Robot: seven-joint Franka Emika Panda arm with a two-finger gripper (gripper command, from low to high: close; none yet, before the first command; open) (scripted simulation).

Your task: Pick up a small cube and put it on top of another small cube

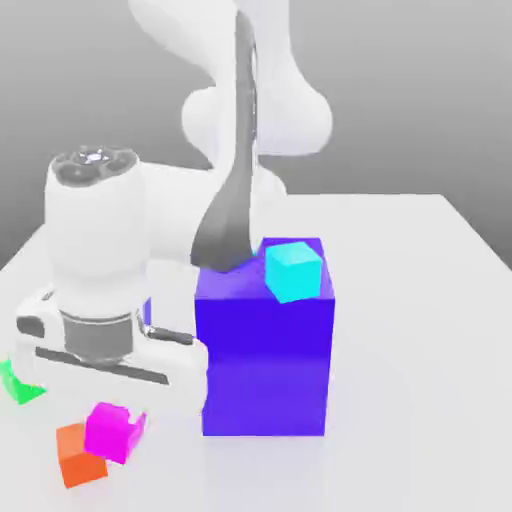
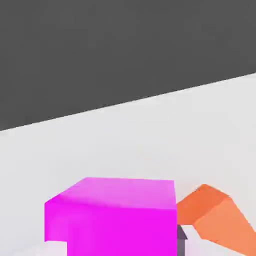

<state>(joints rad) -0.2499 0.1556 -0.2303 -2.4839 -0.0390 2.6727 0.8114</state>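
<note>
Near the table's point(image 1: 440, 300) front edge, pincer point(image 1: 118, 425) clamped on magenta cube point(image 1: 112, 432), beside orange cube point(image 1: 78, 458).

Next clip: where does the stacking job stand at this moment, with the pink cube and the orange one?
Done: nothing is stacked yet. In hand: the small glossy magenta-pink cube sits beneath the shut gripper, apparently gripped, beside the small plain orange cube rather than on it; the hand view shows magenta next to orange. Left: lift, centre over orange, set down, release.
</note>
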